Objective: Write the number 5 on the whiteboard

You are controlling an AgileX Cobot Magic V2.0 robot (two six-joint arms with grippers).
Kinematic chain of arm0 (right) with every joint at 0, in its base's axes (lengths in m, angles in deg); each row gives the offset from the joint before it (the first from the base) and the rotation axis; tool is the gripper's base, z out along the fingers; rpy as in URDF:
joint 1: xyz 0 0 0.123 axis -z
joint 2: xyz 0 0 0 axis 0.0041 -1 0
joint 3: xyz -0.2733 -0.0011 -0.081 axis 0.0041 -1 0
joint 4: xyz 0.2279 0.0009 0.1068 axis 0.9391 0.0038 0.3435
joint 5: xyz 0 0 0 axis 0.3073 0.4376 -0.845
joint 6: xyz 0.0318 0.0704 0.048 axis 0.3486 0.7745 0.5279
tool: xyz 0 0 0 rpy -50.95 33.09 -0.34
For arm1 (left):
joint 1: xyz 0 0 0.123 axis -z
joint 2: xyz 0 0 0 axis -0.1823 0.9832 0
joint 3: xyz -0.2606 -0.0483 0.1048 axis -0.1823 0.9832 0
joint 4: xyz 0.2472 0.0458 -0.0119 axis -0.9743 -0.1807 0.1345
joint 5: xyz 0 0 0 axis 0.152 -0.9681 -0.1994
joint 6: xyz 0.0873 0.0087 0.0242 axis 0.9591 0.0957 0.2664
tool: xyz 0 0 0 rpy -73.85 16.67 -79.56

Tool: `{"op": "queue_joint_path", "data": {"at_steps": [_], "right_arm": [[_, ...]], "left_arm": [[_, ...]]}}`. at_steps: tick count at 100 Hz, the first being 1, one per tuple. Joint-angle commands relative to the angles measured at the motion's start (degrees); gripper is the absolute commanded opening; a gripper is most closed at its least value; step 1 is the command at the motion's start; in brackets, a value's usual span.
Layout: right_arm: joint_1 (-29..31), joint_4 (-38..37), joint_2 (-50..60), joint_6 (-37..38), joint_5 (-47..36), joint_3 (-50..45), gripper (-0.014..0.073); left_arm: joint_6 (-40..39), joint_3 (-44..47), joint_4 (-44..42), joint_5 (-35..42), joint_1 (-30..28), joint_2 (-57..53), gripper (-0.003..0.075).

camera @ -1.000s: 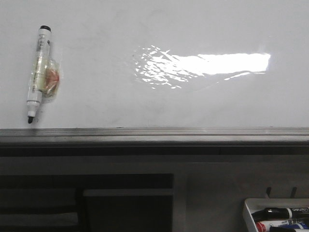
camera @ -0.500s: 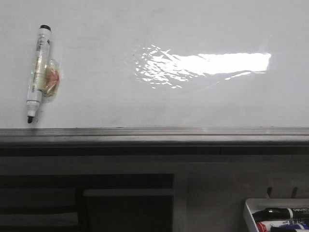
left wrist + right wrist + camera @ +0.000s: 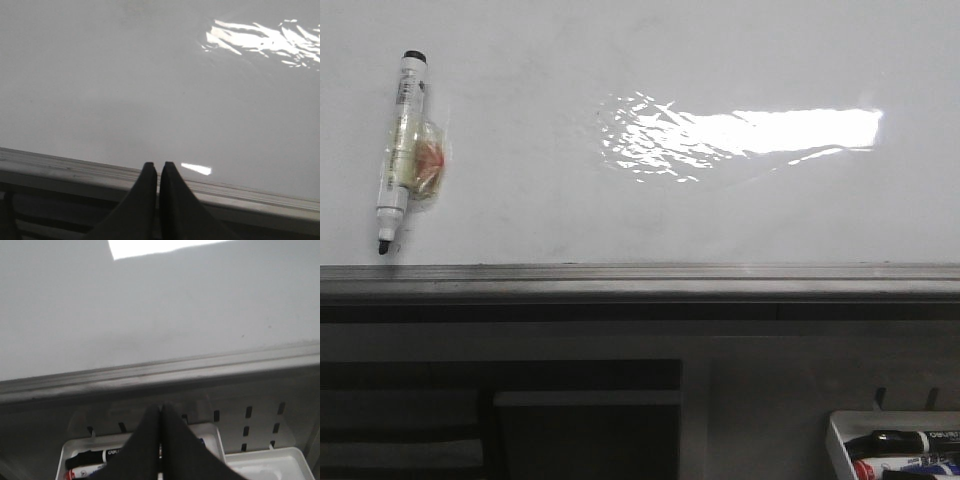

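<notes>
you are at the very start by the look of it: nearest you, at the near right, the white tray (image 3: 835,432) holds several markers (image 3: 905,440), black, red and blue, and none has been lifted out. your right gripper (image 3: 160,412) hangs just above that tray in its wrist view, its jaws pressed together on nothing, so it would need to spread before it could take a pen. your left gripper (image 3: 154,169) hovers over the dark grey edge rail (image 3: 640,278), its jaws likewise closed and empty. neither arm shows in the front view. past the rail, the whiteboard (image 3: 620,210) stretches away to the far side, glossy, with a bright glare (image 3: 750,135) on its right half, and it bears no stroke at all: the number 5 is nowhere on it yet. one more marker (image 3: 398,150) sits on the board at the far left, black tip toward the rail, with a crumpled clear wrapper (image 3: 418,160) around its middle; you cannot tell what holds it there. so everything is left, in my judgement: pick up a pen, uncap it if capped, bring it to a bare patch and draw the digit.
</notes>
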Motion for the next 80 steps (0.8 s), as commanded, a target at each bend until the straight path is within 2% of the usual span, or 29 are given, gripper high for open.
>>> {"op": "queue_joint_path", "data": {"at_steps": [1, 16, 33, 42, 49, 59, 66, 80], "right_arm": [[0.2, 1.0, -4.5, -0.1, -3.6, 0.7, -0.005], [0.2, -4.5, -11.6, -1.3, -6.9, 1.5, -0.005], [0.2, -3.6, -18.6, -1.2, -11.8, 1.7, -0.005], [0.2, 0.2, -21.2, -1.2, -12.6, 1.7, -0.005], [0.2, 3.6, -22.5, -1.2, -15.3, 1.7, -0.005], [0.2, 3.7, -23.6, -1.2, -17.9, 1.7, -0.005], [0.2, 3.7, -24.1, -1.2, -17.5, 1.7, -0.005], [0.2, 3.8, -24.3, -1.2, -18.8, 1.7, -0.005]], "left_arm": [[-0.5, -5.2, -2.4, 2.2, -0.1, 6.0, -0.0021], [-0.5, -9.5, -2.2, 4.1, -0.1, 12.2, -0.002], [-0.5, -10.4, -2.2, 6.6, -0.1, 15.2, -0.0012], [-0.5, -10.4, -2.2, 7.5, -0.1, 15.9, 0.0069], [-0.5, -10.3, -1.4, 7.5, -0.1, 16.2, 0.0188], [-0.5, -8.1, 0.3, 10.2, 0.0, 16.8, 0.0348], [-0.5, -6.1, 1.3, 13.4, 0.8, 17.2, 0.0384], [-0.5, -4.9, 1.3, 16.8, 4.7, 17.3, 0.0386]]}}
